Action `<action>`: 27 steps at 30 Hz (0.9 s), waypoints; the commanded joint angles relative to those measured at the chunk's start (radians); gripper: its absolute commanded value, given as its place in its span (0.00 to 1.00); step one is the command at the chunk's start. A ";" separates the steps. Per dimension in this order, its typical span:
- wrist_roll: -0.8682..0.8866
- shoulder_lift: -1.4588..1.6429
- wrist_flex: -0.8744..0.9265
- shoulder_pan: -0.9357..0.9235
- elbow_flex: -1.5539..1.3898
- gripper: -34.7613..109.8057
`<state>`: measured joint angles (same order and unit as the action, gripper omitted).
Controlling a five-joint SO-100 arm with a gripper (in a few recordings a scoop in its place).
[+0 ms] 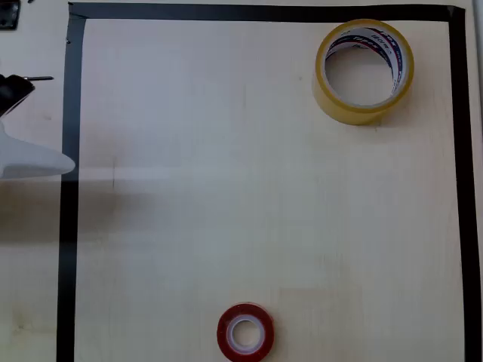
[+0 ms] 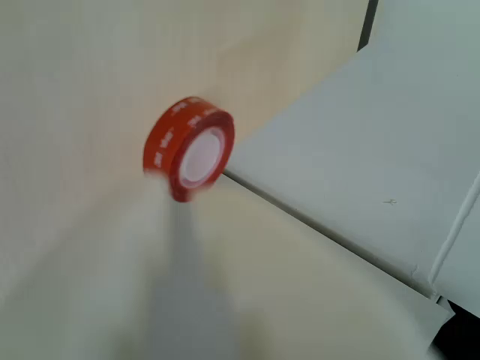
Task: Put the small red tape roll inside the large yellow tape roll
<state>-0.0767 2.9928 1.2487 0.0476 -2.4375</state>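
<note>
The small red tape roll [image 1: 245, 330] lies flat near the bottom middle of the taped-off area. The large yellow tape roll [image 1: 364, 70] lies flat in the top right corner, its printed white core showing. My gripper [image 1: 64, 163] is a white pointed shape at the left edge, far from both rolls. In the wrist view the red roll [image 2: 189, 148] sits beyond my gripper [image 2: 193, 180]. The broad white finger [image 2: 360, 165] fills the right side, and a pale blurred finger [image 2: 112, 255] comes up from the lower left. They are shut with nothing between them.
Black tape [image 1: 70, 188] frames the pale wooden table [image 1: 226, 188] on the left, top and right. A dark part of the arm [image 1: 15, 92] sits at the left edge, outside the frame.
</note>
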 commanded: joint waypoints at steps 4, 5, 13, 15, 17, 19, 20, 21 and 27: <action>-0.008 0.342 -0.206 -0.043 -0.367 0.26; -0.008 0.342 -0.204 -0.043 -0.368 0.26; 0.000 0.342 -0.202 -0.049 -0.360 0.36; 0.031 0.342 -0.204 -0.087 -0.334 0.37; 0.048 0.342 -0.238 -0.137 -0.327 0.38; 0.048 0.324 -0.285 -0.167 -0.331 0.38; 0.048 0.285 -0.310 -0.176 -0.321 0.39; 0.048 0.227 -0.334 -0.189 -0.302 0.39; 0.066 -0.183 -0.454 -0.255 -0.091 0.39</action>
<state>-0.0307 3.0035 0.8652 -0.1718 -2.7182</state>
